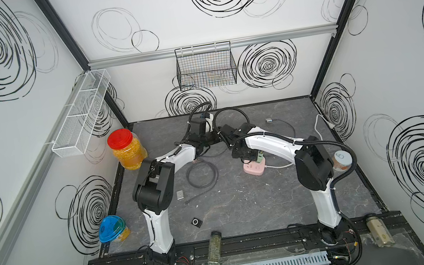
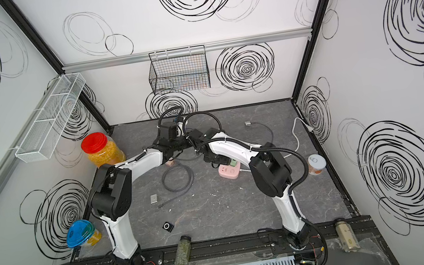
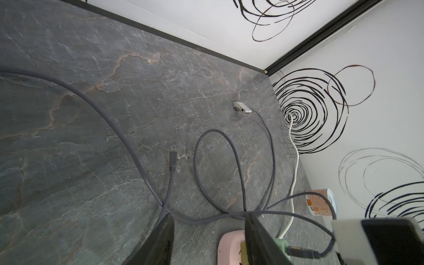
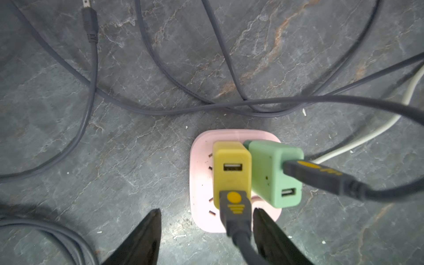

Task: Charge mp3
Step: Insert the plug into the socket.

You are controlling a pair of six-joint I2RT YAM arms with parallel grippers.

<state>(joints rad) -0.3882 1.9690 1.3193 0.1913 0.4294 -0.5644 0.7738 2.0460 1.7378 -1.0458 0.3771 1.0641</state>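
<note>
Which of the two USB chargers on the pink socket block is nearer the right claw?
The yellow plastic charger: its dark cable plug lies within the open right claw; the green plastic charger stands farther off.

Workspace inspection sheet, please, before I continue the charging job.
Surface: dark grey marbled tabletop, scattered white specks.
Job's things: pink plastic power strip carrying yellow block charger and green block charger, a dark USB plug in each; small black square player, no lead attached.
Clutter: red-lidded plastic jar, blue-lidded cup, glass spice bottle.
Grippers: left claw open, empty; right claw open around the yellow charger's plug.
Cables: grey leads crossing each other; white cord.
Surroundings: black wire basket, white mesh rack on walls.
</note>
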